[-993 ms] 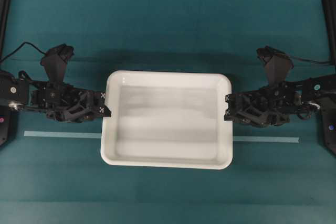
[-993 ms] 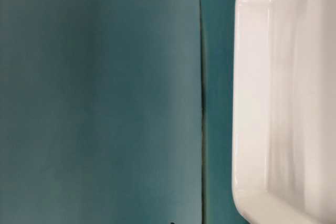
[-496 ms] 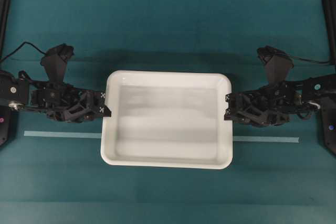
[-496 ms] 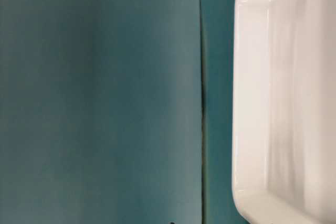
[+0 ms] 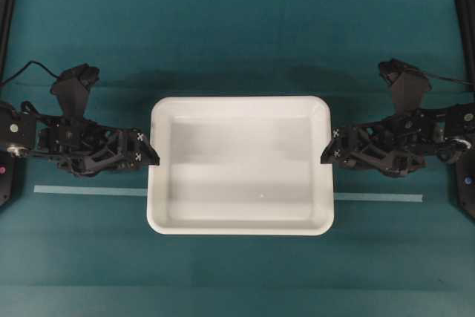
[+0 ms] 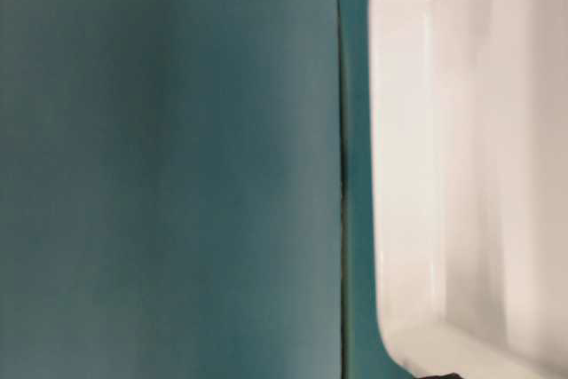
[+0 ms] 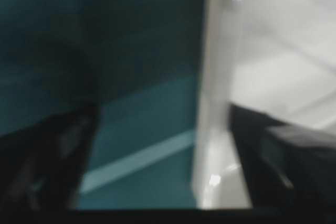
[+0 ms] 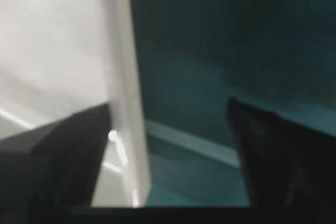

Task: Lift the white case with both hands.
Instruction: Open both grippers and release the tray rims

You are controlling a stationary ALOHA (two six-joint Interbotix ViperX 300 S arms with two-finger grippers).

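Note:
The white case [image 5: 241,165] lies flat on the teal table, and its near corner fills the right of the table-level view as the case [image 6: 461,166]. My left gripper [image 5: 152,155] stands at its left rim, open. In the left wrist view the left gripper [image 7: 163,166] straddles the case's rim [image 7: 215,103] with wide jaws, neither finger touching it. At the case's right rim my right gripper [image 5: 326,155] is open too. The right wrist view shows the right gripper [image 8: 168,156] with the rim [image 8: 123,77] standing free between its spread fingers.
A thin pale tape strip [image 5: 89,191] runs across the table and passes under the case, coming out on the right as the strip [image 5: 378,197]. Black frame posts [image 5: 464,27] stand at the table's left and right edges. A dark seam [image 6: 341,175] crosses the mat.
Both grippers have gone from shut on the case's side rims to open. The case has shifted slightly, and the right arm has drawn back a little to the right.

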